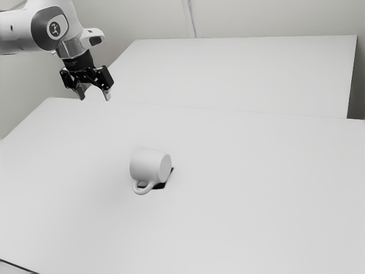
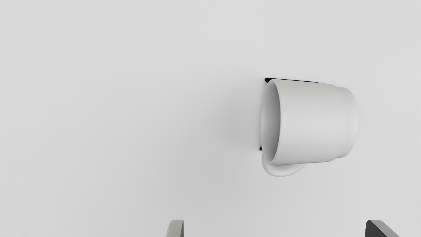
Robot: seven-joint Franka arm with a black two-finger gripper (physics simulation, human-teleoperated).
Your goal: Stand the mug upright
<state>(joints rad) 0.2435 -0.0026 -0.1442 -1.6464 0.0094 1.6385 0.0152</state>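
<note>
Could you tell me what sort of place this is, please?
Probably a robotics lab or test room: a robot arm with a black pincer, a plain pale table and a mug lying on its side.

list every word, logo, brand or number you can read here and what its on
No word, brand or number can be read.
Round badge on the arm: a mark too small to make out.
Mug: no text on the sides that show.
Dark patch beneath the mug: no text to be seen.
</note>
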